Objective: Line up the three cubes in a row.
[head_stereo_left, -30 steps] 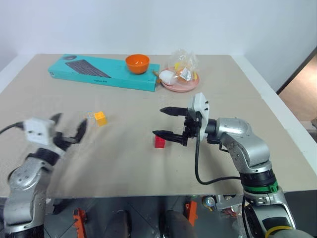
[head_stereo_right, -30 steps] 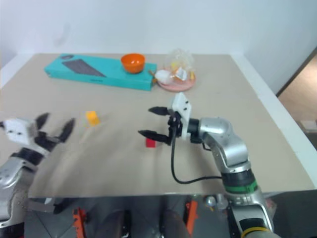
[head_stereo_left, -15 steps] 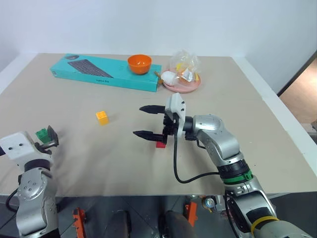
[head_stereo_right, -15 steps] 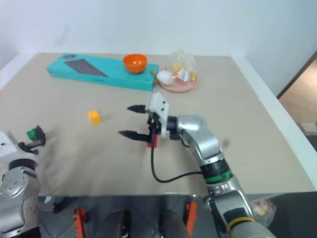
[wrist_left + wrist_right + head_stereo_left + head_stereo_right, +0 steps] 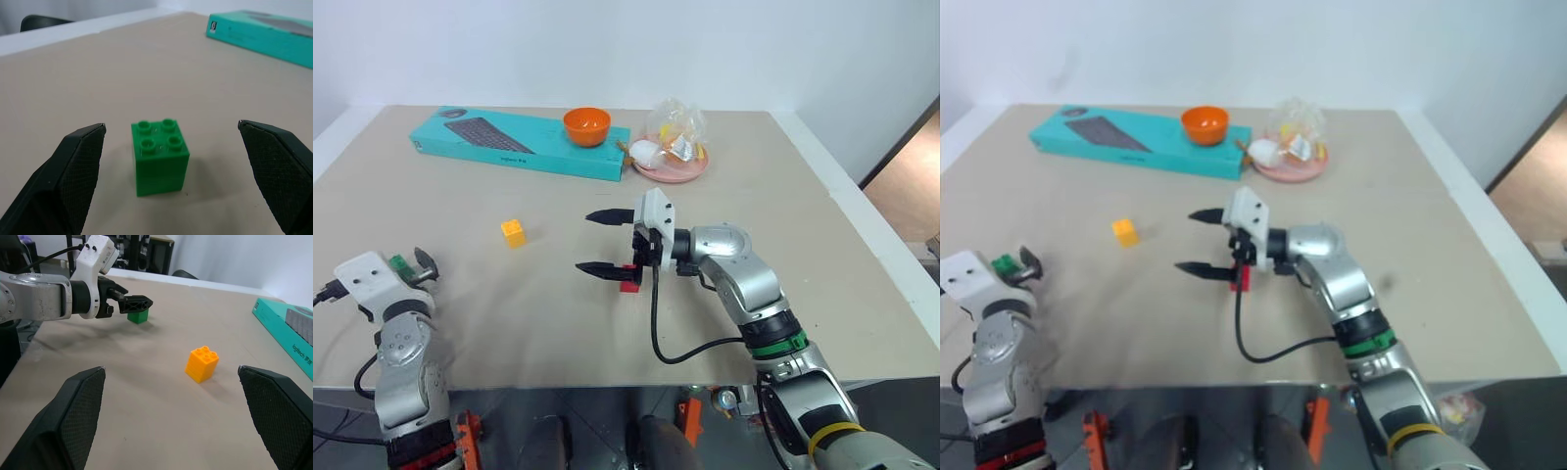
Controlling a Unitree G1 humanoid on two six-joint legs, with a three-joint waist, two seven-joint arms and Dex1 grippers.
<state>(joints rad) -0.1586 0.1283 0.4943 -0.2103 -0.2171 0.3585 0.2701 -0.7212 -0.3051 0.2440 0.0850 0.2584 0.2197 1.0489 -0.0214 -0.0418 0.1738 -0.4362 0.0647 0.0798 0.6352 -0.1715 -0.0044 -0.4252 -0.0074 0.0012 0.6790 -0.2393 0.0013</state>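
Head view: yellow-orange studded cube left of red cube, itself half hidden behind wide right end effector.
Left wrist: glossy green four-stud cube on matte desk, between wide-open left end effector fingers, untouched.

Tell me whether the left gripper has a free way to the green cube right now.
Probably yes. The left gripper is open, the green cube stands upright on the table between its fingers, untouched, and nothing lies between them.
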